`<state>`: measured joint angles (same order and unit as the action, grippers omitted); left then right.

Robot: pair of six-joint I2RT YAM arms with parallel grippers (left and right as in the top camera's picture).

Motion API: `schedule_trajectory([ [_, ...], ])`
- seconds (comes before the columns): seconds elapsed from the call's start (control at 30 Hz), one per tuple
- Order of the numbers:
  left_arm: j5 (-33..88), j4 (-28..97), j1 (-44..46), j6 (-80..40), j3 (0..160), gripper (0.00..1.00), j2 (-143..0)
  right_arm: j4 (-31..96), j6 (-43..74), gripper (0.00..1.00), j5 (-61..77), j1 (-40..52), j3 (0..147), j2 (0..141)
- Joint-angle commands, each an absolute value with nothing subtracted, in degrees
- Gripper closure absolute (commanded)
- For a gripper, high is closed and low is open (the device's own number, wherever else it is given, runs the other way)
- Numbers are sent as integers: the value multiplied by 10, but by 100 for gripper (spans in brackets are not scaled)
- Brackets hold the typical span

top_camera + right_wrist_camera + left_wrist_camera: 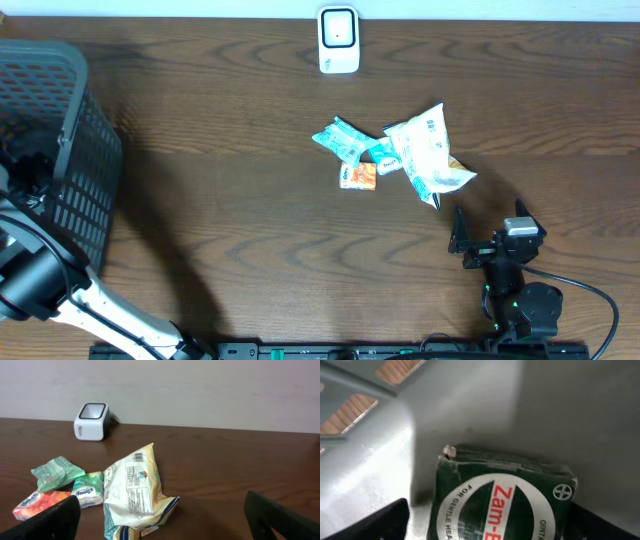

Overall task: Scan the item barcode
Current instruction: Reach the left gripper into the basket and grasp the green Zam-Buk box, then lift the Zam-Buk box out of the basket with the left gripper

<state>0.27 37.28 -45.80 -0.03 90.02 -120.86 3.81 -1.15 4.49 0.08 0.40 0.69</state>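
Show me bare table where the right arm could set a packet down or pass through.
Widest bare table: between the basket and the packet pile. Also bare: right of the scanner along the far edge, and the right side beyond the white packet. Crowded: the pile itself, including the green packet and orange packet, just ahead of the right gripper.

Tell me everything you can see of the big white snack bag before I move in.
The snack bag is a crinkled, glossy plastic pouch, white to cream, with blue and yellow trim at its near end. It lies on the wooden table with its back panel up: a barcode sits near its far end, above small print. It appears to touch the green tissue pack beside it.
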Motion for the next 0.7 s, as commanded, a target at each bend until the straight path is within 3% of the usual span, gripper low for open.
schedule_trajectory([
  [0.0, 11, 369, -459, 2, 893, 16, -1222, 41, -20, 1, 49, 5, 4, 4],
  [0.2, 11, 370, -460, 2, 893, 40, -1222, 41, -20, 1, 49, 5, 4, 4],
  [0.4, 11, 375, -460, 2, 893, 56, -1221, 41, -20, 1, 49, 5, 4, 4],
  [0.67, 11, 381, -459, -70, 894, 59, -1159, 41, -20, 1, 49, 5, 4, 4],
])
